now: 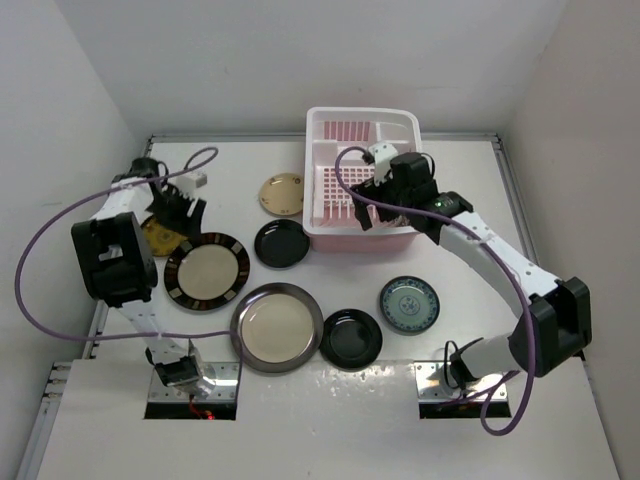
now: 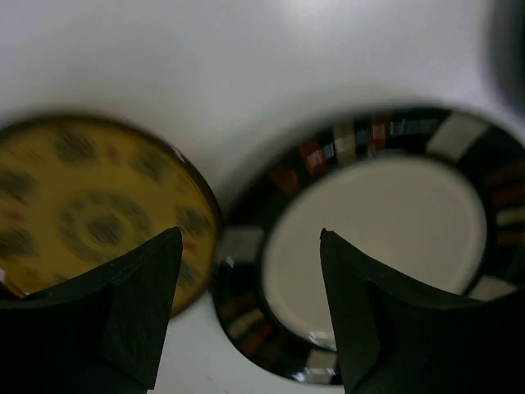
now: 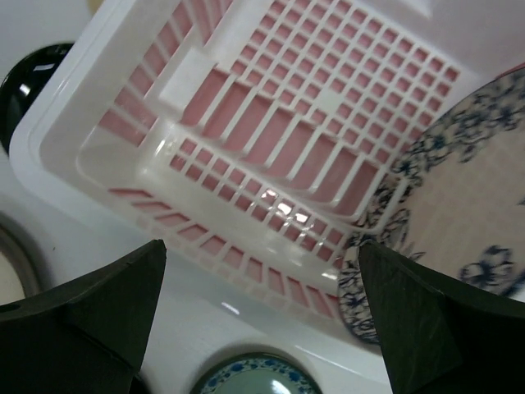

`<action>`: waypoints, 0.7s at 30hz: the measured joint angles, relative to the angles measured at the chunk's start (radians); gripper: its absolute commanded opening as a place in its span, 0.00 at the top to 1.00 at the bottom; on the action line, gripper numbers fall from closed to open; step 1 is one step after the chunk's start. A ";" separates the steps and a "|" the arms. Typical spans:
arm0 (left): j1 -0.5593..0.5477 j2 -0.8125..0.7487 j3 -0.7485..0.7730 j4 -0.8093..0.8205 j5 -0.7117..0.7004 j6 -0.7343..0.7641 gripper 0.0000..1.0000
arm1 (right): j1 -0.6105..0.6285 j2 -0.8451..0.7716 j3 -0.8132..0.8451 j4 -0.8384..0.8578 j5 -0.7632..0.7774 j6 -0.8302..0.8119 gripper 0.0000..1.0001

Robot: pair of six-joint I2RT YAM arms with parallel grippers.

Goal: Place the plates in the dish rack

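The pink dish rack (image 1: 345,140) stands at the back centre. My right gripper (image 1: 372,208) is open and empty over its near wall (image 3: 205,238). A white-and-dark patterned plate (image 3: 467,205) leans inside the rack on the right of the right wrist view. My left gripper (image 1: 180,212) is open and empty, low over the gap between the yellow plate (image 2: 90,213) and the black-rimmed cream plate (image 2: 385,238). On the table lie the tan plate (image 1: 282,194), two black plates (image 1: 281,243) (image 1: 351,337), the steel-rimmed cream plate (image 1: 277,326) and the teal plate (image 1: 409,304).
The yellow plate (image 1: 160,237) and the black-rimmed plate (image 1: 207,270) nearly touch at the left. White walls close the table on three sides. Purple cables loop from both arms.
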 measured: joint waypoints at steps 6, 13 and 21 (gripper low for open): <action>0.102 -0.151 -0.319 -0.037 -0.069 -0.037 0.27 | 0.039 -0.039 -0.088 0.016 -0.074 0.014 0.01; 0.215 -0.232 -0.431 0.027 -0.080 -0.083 0.25 | 0.073 -0.030 -0.021 0.028 -0.138 0.007 0.01; 0.275 -0.181 -0.492 0.074 -0.037 -0.100 0.36 | 0.152 -0.014 0.010 0.029 -0.146 0.004 0.03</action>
